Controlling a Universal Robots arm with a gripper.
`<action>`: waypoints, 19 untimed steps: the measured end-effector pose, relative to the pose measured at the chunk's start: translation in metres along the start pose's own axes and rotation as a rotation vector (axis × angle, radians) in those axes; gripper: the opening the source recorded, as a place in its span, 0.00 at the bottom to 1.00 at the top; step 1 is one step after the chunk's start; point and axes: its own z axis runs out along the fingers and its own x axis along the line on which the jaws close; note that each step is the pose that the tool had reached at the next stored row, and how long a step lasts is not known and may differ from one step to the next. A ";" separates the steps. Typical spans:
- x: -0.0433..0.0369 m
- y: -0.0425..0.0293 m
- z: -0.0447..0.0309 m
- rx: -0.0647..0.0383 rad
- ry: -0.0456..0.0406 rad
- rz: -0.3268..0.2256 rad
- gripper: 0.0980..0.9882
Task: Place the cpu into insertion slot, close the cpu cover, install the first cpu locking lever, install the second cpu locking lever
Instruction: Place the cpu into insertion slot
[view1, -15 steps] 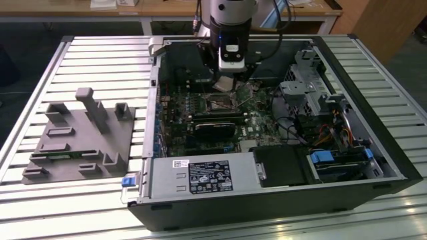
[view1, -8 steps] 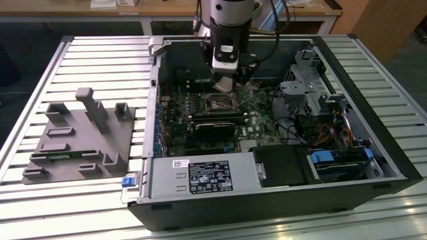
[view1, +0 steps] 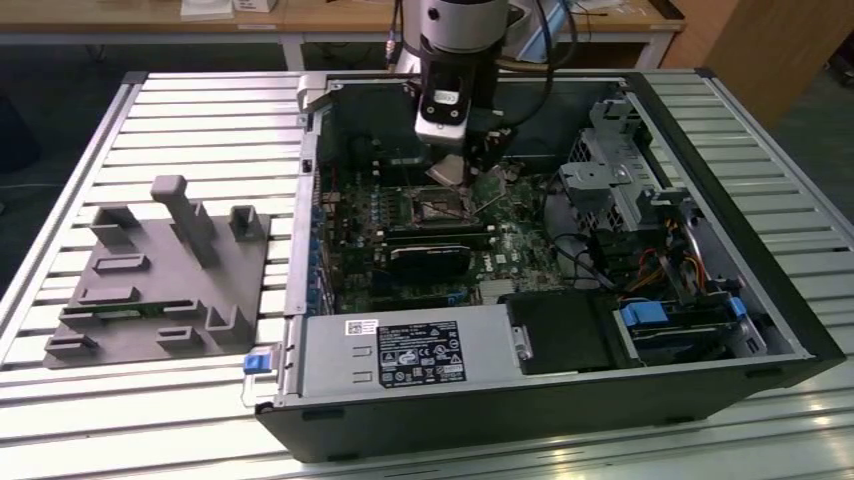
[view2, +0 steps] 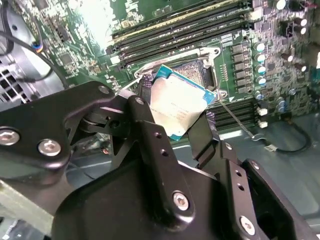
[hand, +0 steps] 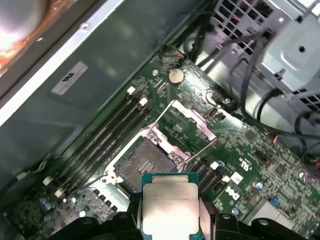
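Pinching cpu (hand: 170, 205) edgewise in gripper (view2: 175, 117) jaws, underside free for seating in insertion slot (hand: 145, 165) just beyond jaw tips.

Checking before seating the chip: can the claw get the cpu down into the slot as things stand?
Probably yes. The claw holds the cpu close above the slot, whose cover stands swung open; nothing lies across it.
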 end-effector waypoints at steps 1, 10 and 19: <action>0.0000 0.0000 0.0001 0.000 -0.0012 0.014 0.50; 0.0000 -0.0001 0.0013 0.001 -0.0130 0.151 0.50; 0.0000 -0.0002 0.0023 0.002 -0.0241 0.285 0.50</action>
